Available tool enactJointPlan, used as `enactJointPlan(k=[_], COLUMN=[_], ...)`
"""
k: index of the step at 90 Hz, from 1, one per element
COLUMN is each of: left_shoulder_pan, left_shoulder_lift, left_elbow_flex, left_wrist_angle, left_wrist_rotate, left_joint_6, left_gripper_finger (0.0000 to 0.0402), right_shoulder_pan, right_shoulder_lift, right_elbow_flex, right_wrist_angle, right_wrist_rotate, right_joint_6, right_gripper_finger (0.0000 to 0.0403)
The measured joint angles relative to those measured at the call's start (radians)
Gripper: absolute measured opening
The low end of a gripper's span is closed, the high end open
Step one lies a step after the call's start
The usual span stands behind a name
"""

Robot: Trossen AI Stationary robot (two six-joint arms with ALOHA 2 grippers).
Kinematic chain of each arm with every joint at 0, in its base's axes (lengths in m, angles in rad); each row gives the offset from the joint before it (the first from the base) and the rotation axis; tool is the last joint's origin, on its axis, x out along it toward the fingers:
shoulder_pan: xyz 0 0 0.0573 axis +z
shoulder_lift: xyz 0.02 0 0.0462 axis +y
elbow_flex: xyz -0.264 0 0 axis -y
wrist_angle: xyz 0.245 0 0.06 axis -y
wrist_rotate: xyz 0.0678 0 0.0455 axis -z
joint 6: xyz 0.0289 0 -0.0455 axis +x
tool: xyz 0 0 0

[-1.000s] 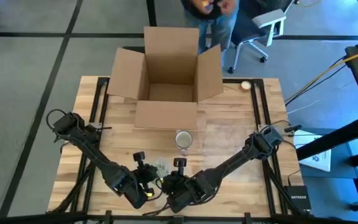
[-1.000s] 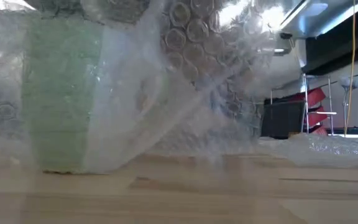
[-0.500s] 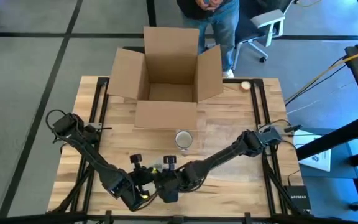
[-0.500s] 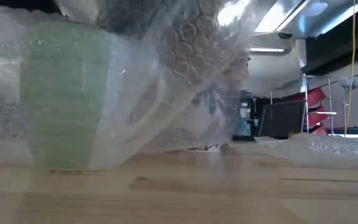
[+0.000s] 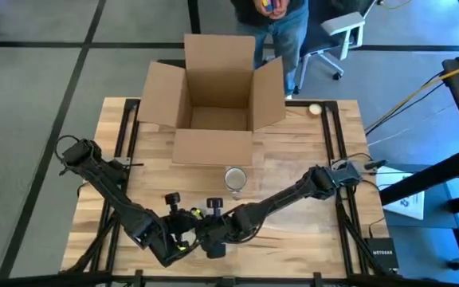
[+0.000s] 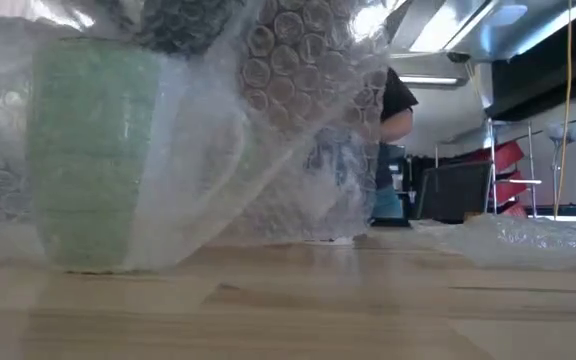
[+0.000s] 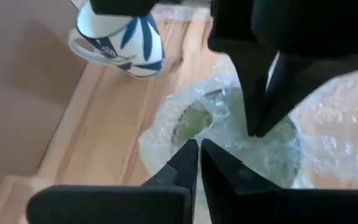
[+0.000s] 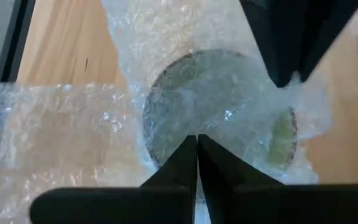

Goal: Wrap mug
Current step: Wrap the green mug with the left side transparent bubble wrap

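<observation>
One wooden table (image 5: 293, 171), grey floor (image 5: 38, 88)

Bright ceiling lights (image 6: 438, 25) are glaring through the bubble wrap (image 6: 288, 110) in the low view, where the nearest worktop (image 6: 368, 320) is lying out of focus. Both wrist views are looking soft, with daylight washing the wood pale. The high view is reading evenly lit, shadows faint.
</observation>
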Motion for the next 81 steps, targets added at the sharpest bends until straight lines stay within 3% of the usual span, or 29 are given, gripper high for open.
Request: enactJointPlan(k=[14, 39, 54, 64, 81], left_shoulder_pan=[0.032, 0.062, 0.017, -0.007, 0.023], left_shoulder_lift=[-0.002, -0.016, -0.081, -0.094, -0.092], left_elbow_flex=[0.000, 0.030, 0.060, 0.059, -0.086], left_wrist_angle=[0.006, -0.060, -0.065, -0.049, 0.156], left_wrist_rotate=[0.110, 0.261, 0.167, 0.179, 0.178], left_joint_6=[0.030, 0.126, 0.095, 0.096, 0.150], left_gripper_finger=[0.0014, 0.0096, 0.0111, 0.0111, 0.0111], right_shoulder_pan=[0.000, 0.001, 0.001, 0.001, 0.001], right_shoulder_lift=[0.000, 0.000, 0.001, 0.001, 0.001], right_elbow_flex=[-0.001, -0.002, -0.002, -0.002, -0.002], right_wrist_angle=[0.001, 0.002, 0.007, 0.007, 0.008], right_wrist_rotate=[0.000, 0.001, 0.002, 0.002, 0.003], right_joint_6=[-0.015, -0.022, -0.024, -0.024, -0.024], right_gripper_finger=[0.0001, 0.0001, 0.0001, 0.0001, 0.0001])
